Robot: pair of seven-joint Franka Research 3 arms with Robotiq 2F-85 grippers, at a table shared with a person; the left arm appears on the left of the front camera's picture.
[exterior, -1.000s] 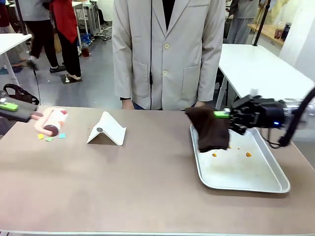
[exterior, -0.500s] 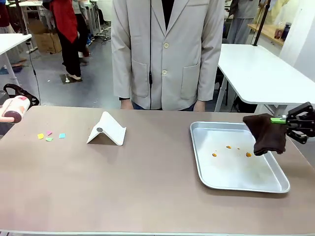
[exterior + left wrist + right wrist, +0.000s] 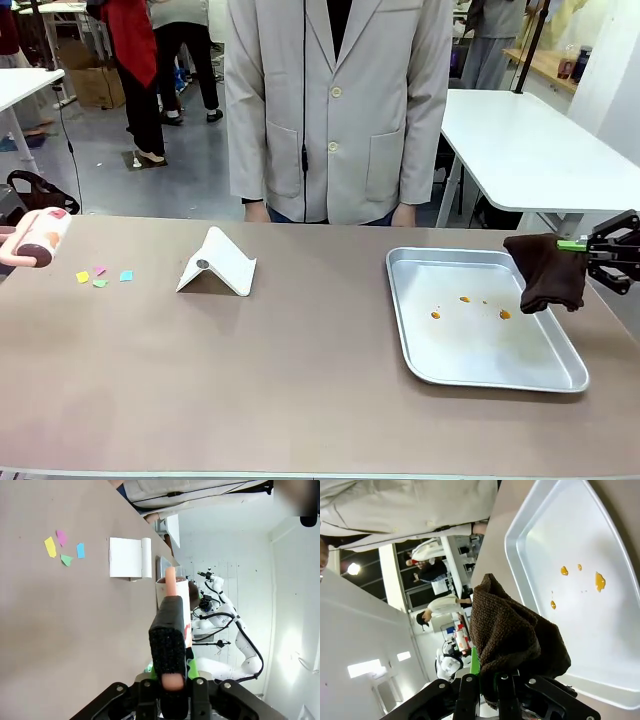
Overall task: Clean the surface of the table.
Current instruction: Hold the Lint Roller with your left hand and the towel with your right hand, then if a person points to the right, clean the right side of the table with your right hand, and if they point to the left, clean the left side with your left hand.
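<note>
Two grippers are clamped, each on its own tool. The left gripper squeezes the pink handle of a lint roller. Its wrist view shows the jaws pressed onto that handle, while the front view places the roller far left of the tray, at the left edge of the table. The right gripper pinches a dark brown cloth that hangs at the tray's right rim. Its wrist view shows the orange spots on the tray floor beyond the cloth. Left of the tray stands a white folded stand, with coloured paper scraps farther left. A person stands behind the tray's far left corner.
</note>
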